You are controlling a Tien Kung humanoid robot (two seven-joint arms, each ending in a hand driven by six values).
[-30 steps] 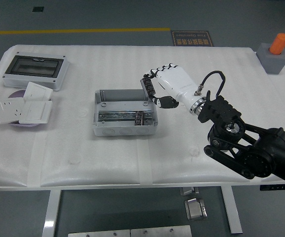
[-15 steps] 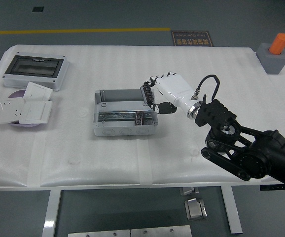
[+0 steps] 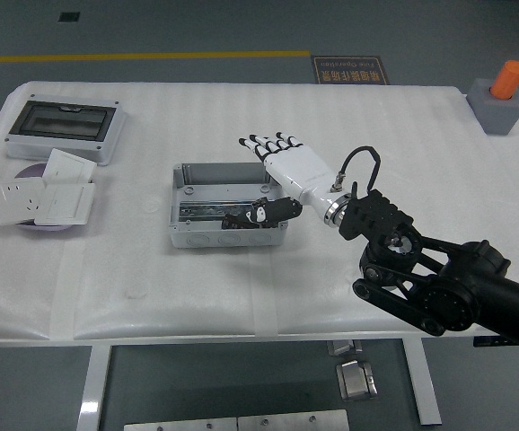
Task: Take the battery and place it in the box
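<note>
The grey open box [image 3: 228, 240] stands on the white table left of centre. My right hand [image 3: 261, 175] hovers over the box's right end. Its white fingers [image 3: 266, 141] are stretched out flat and its thumb [image 3: 268, 211] points down into the box. A small dark piece, apparently the battery [image 3: 241, 216], lies inside the box by the metal rail, just under the thumb. I cannot tell whether the thumb still touches it. The left arm is out of view.
A grey enclosure with a clear lid [image 3: 62, 128] sits at the far left. White switch plates [image 3: 39, 199] lie on a purple disc in front of it. An orange cylinder on a grey block [image 3: 504, 94] stands at the far right corner.
My right hand moved left and down over the box. Its fingers, curled round the dark battery before, now stretch out flat, and the battery is no longer between them.
</note>
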